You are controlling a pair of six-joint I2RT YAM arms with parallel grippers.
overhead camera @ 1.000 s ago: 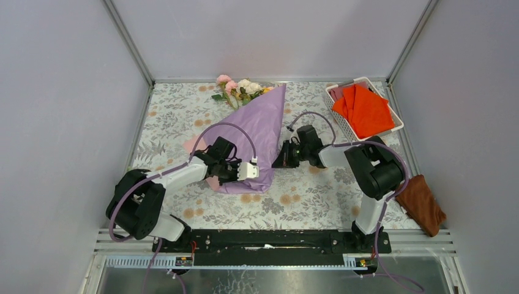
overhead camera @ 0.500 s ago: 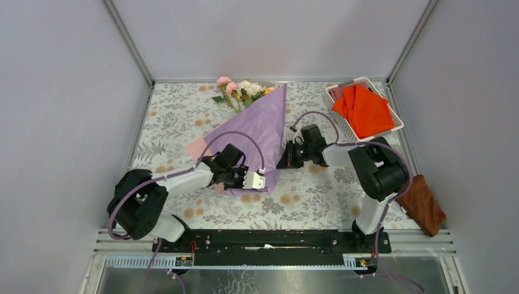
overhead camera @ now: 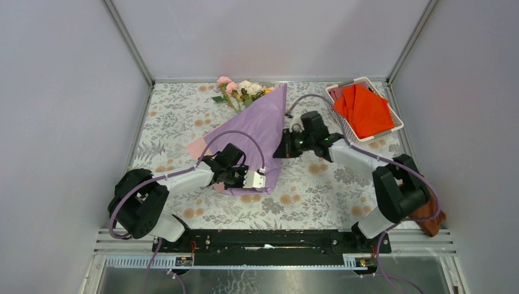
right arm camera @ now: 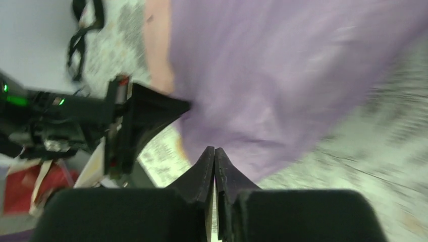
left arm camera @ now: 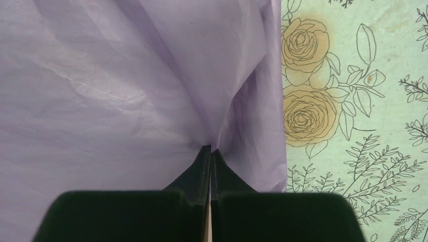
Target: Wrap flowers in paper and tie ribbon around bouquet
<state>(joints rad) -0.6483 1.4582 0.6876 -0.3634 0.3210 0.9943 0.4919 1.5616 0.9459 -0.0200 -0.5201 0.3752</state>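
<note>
The flowers (overhead camera: 240, 89) lie at the back of the table, pink and white blooms poking out from under the lilac paper (overhead camera: 257, 131). The paper runs from them as a long cone towards the front. My left gripper (overhead camera: 264, 178) is at its near end, shut on a gathered fold of the paper (left arm camera: 126, 75), tips (left arm camera: 210, 149) pinching it. My right gripper (overhead camera: 283, 150) hovers just off the paper's right edge. In its blurred wrist view its fingers (right arm camera: 214, 149) stand together with nothing between them, the paper (right arm camera: 282, 65) beyond. I cannot pick out the ribbon.
A white basket (overhead camera: 333, 92) holding an orange-red folded cloth (overhead camera: 366, 110) stands at the back right. A brown cloth (overhead camera: 430, 215) lies at the right edge, partly behind the right arm. Grey walls close in on three sides.
The right arm has swung its elbow out to the right and its gripper has drawn slightly up and away from the paper's edge. The left gripper earlier slid right with the paper's near end.
</note>
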